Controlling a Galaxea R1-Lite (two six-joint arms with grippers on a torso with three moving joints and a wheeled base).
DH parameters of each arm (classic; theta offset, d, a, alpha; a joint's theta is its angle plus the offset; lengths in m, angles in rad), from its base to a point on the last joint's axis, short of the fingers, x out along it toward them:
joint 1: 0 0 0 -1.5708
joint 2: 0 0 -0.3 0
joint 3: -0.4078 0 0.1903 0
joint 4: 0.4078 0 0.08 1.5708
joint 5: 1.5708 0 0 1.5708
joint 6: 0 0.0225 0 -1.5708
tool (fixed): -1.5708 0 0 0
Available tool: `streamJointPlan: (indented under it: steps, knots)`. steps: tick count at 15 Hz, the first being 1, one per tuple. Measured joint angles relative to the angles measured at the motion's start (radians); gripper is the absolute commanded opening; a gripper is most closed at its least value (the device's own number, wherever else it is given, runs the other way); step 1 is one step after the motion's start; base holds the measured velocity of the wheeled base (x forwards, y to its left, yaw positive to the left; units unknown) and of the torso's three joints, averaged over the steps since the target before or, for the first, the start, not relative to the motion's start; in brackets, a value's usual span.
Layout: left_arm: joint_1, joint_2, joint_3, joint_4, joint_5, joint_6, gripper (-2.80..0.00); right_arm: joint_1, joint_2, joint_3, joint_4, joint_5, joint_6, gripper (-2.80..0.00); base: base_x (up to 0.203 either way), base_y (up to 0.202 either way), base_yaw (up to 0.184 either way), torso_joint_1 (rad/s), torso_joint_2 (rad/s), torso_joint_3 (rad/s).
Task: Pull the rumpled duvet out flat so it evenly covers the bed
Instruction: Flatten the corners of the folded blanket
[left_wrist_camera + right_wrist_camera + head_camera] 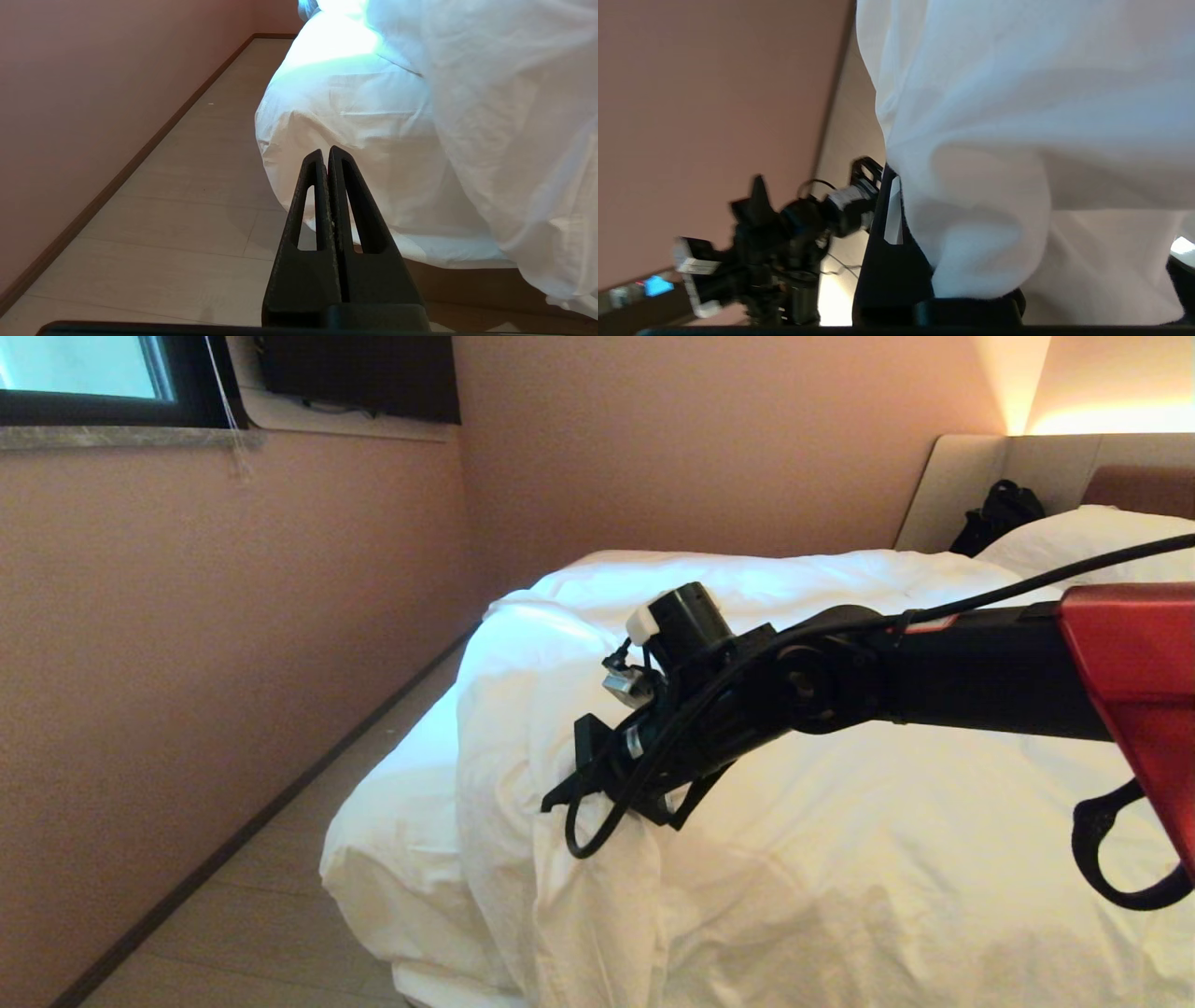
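The white duvet point(840, 784) lies creased over the bed point(392, 840), its near left edge hanging in folds over the mattress corner. My right arm reaches in from the right, and my right gripper point(565, 793) is shut on a bunched fold of that edge. In the right wrist view the duvet point(1017, 116) bulges over my right gripper point(896, 179), leaving one black finger point(885, 261) showing. My left gripper point(325, 151) is shut and empty, held low and apart from the bed corner. There the duvet point(514, 116) hangs over the sheeted mattress point(350, 140).
A pink wall point(187, 663) runs along the bed's left side, with a strip of wooden floor point(261, 896) between. A pillow point(1074, 541) and a black bag point(999, 518) rest against the headboard point(962, 476). The brown bed base point(467, 284) shows under the mattress.
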Motion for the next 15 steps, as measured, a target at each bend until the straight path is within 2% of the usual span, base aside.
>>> streamJointPlan:
  steps: [4, 5, 9, 15]
  knots:
    - [0.0, 0.0, 0.0, 0.0, 0.0, 0.0, -2.8, 0.038, 0.018, 0.01, 0.001, -0.039, -0.009, -2.8, 0.0, 0.0, 0.0, 0.0, 0.0, 0.0]
    - [0.0, 0.0, 0.0, 0.0, 0.0, -0.001, -2.8, 0.045, 0.026, 0.01, 0.001, -0.052, -0.008, 0.0, 0.0, 0.0, 0.0, 0.0, 0.0, 0.0]
    - [0.0, 0.0, 0.0, 0.0, 0.0, 0.0, -2.8, 0.06, 0.046, 0.013, 0.007, -0.098, -0.017, 0.0, 0.0, 0.0, 0.0, 0.0, 0.0, 0.0]
    - [0.0, 0.0, 0.0, 0.0, 0.0, 0.0, -2.8, 0.063, -0.009, 0.007, 0.045, -0.113, -0.016, 0.0, 0.0, 0.0, 0.0, 0.0, 0.0, 0.0]
